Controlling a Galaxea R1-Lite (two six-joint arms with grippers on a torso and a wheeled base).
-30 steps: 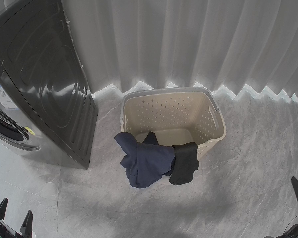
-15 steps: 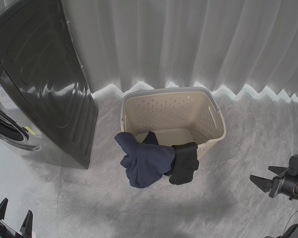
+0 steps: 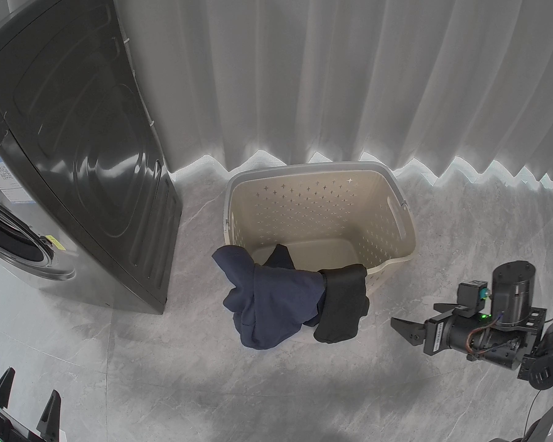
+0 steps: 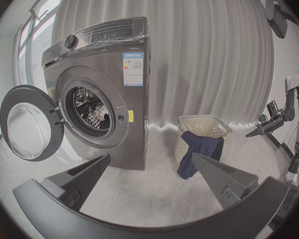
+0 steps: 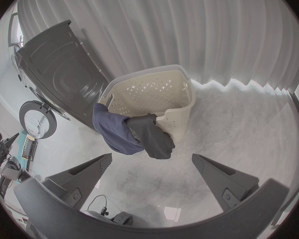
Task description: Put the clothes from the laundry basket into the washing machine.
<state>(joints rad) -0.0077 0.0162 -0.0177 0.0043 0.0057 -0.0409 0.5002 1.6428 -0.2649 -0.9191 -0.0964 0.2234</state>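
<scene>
Two garments hang over the near rim of the laundry basket (image 3: 313, 168): a navy garment (image 3: 270, 302), draped mostly down the outer wall with part of it inside, and a black garment (image 3: 344, 302), touching it on the robot's right. The cream, perforated basket stands upright on the floor (image 3: 227, 376), a pale grey surface with marble-like veining and thin tile joints. Just behind the basket hangs a white pleated curtain (image 3: 350, 62) that spans the back of the room, with daylight showing along its scalloped hem where it meets the floor. To the robot's left of the basket, near but not touching it, stands the dark grey front-loading washing machine (image 3: 86, 142). Its round door (image 4: 30, 126) is swung fully open and the metal drum (image 4: 89, 108) is exposed, while clear plastic film (image 4: 103, 37) covers the control panel. The right tool (image 3: 415, 314) is held above the floor to the right of the basket, its fingers spread apart, empty, and pointing toward the clothes without touching them. The left tool (image 3: 31, 383) sits low at the robot's near left, facing the machine's open port, with its fingers likewise apart and holding nothing.
</scene>
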